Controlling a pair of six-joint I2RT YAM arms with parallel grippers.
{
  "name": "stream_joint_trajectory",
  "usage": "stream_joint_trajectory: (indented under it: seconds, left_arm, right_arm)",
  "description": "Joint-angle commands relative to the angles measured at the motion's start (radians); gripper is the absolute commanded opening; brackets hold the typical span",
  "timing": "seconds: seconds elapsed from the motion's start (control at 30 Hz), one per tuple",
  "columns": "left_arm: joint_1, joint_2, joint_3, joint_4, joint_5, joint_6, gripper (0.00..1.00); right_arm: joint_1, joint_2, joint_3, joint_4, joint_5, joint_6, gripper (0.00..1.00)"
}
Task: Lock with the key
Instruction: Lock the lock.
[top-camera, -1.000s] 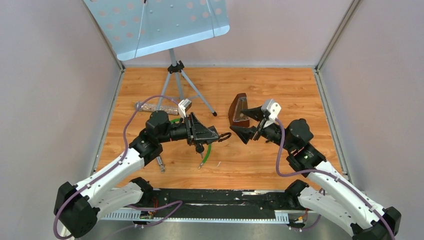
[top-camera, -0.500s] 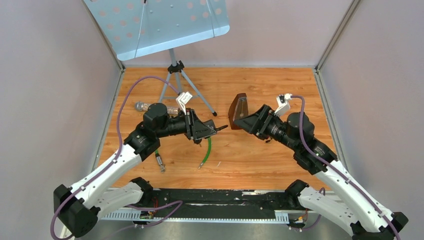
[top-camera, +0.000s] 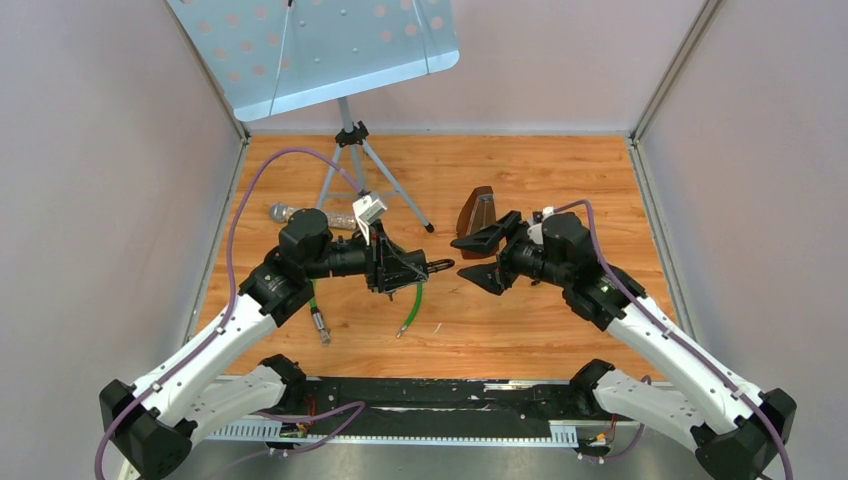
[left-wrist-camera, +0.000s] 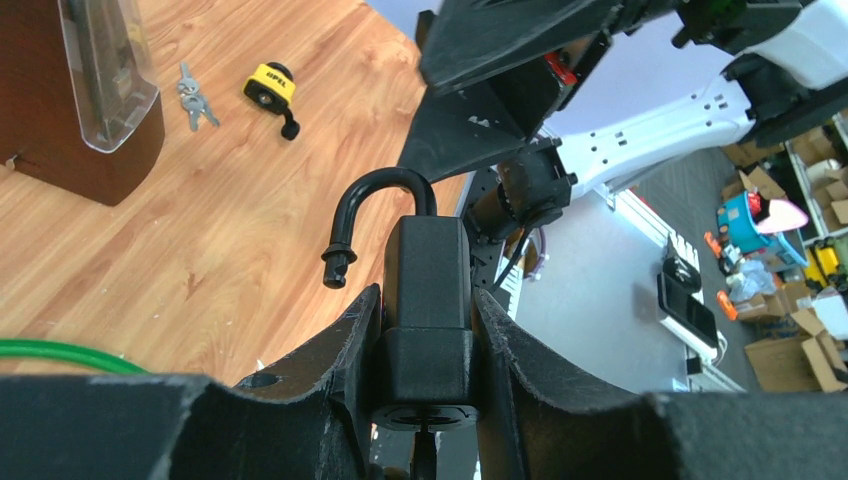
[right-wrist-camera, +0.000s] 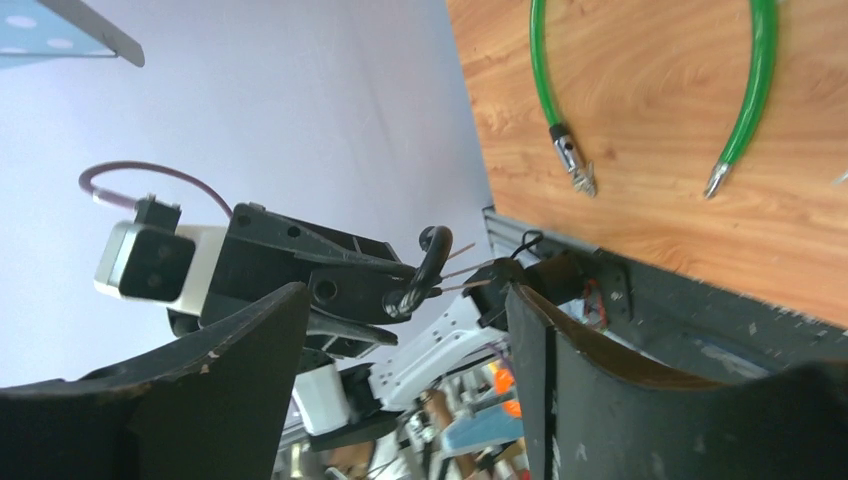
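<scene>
My left gripper (top-camera: 415, 268) is shut on a black padlock (left-wrist-camera: 428, 290) and holds it off the table. Its shackle (left-wrist-camera: 375, 215) is swung open and points toward the right arm. A thin dark stem (left-wrist-camera: 424, 462) sticks out of the keyhole at the padlock's bottom; I cannot tell if it is the key. My right gripper (top-camera: 476, 260) is wide open and empty, and faces the padlock from a short gap away. In the right wrist view the shackle (right-wrist-camera: 428, 265) shows between the open fingers (right-wrist-camera: 230, 390), farther off and untouched.
A brown metronome (top-camera: 477, 212) stands just behind the right gripper. A yellow padlock (left-wrist-camera: 272, 85) and loose keys (left-wrist-camera: 192, 95) lie on the wood beyond it. A green cable (top-camera: 412, 305), a microphone (top-camera: 290, 213) and a music stand tripod (top-camera: 350, 140) sit on the left.
My right gripper has swung away from the metronome to face the left gripper, and its jaws still stand wide open. My left gripper still holds the padlock in about the same place.
</scene>
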Motion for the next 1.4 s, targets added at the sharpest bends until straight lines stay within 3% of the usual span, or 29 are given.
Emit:
stream_joint_trajectory:
  seconds: [0.0,0.33,0.47,0.53,0.63,0.83,1.03,1.13,1.27,1.37]
  left_arm:
    - [0.003,-0.039,0.066,0.092,0.058,0.049,0.0]
    - [0.002,-0.054,0.063,0.095,0.062,0.025,0.0]
    - [0.002,-0.063,0.066,0.12,0.03,-0.014,0.0]
    - [0.003,-0.066,0.07,0.114,0.011,-0.039,0.0]
    - [0.003,-0.062,0.077,0.106,-0.027,-0.124,0.0]
    - [0.003,0.005,0.096,0.033,-0.108,-0.379,0.0]
    - [0.003,0.045,0.028,0.253,-0.083,-0.66,0.0]
    - [0.003,0.065,0.002,0.369,-0.065,-0.741,0.0]
    - [0.003,0.072,0.0,0.379,-0.058,-0.753,0.0]
    - [0.004,0.066,0.004,0.37,-0.044,-0.737,0.0]
  right_arm:
    - [0.009,0.041,0.013,0.102,-0.095,0.16,0.63]
    - [0.032,0.113,0.009,0.202,-0.14,0.153,0.43]
    - [0.038,0.116,0.001,0.248,-0.135,0.12,0.27]
    - [0.039,0.108,0.0,0.26,-0.111,0.077,0.13]
    - [0.039,0.089,-0.015,0.359,-0.061,-0.077,0.0]
    - [0.042,0.077,-0.101,0.706,-0.08,-0.434,0.0]
    - [0.073,0.068,-0.12,0.827,-0.185,-0.744,0.0]
    - [0.074,0.048,-0.112,0.815,-0.214,-0.79,0.05]
    - [0.074,0.017,-0.063,0.7,-0.222,-0.819,0.15]
    - [0.074,0.003,-0.013,0.587,-0.195,-0.818,0.33]
